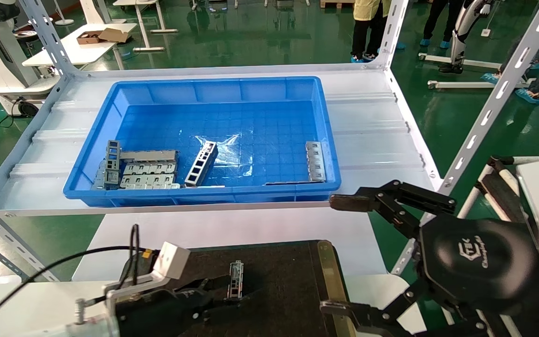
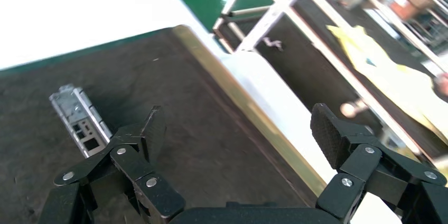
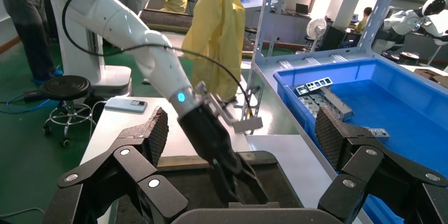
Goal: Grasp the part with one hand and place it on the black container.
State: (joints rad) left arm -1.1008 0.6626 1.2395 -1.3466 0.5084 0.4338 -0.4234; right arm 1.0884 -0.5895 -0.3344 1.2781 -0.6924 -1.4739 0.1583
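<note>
The left gripper [image 2: 235, 134] hangs low over the black container [image 1: 288, 271] with its jaws spread wide and nothing between them; the part [image 1: 236, 279] lies flat on the felt just beside one fingertip [image 2: 153, 129], apparently released and resting a little way in from the container's far edge. The container sits at the near edge of the counter, its brass-coloured strip [image 1: 328, 271] running down the right side. The right gripper [image 1: 344, 255] hovers off the counter's near right corner, also splayed open and holding nothing, one finger [image 1: 349, 202] reaching up toward the blue bin [image 1: 325, 140] on the shelf above the counter's far edge, where the ladder-like bar [image 1: 201, 164] and flat plates [image 1: 150, 174] remain. The placement looks done, so the main risk, as I judge it, is in pulling away: the nearer fingertip sits so close to the part that a sideways sweep could nudge it across the felt or turn it. A straight lift clear would avoid that. The right arm's lower finger also rests near the brass strip and could clip it if swung inward.
</note>
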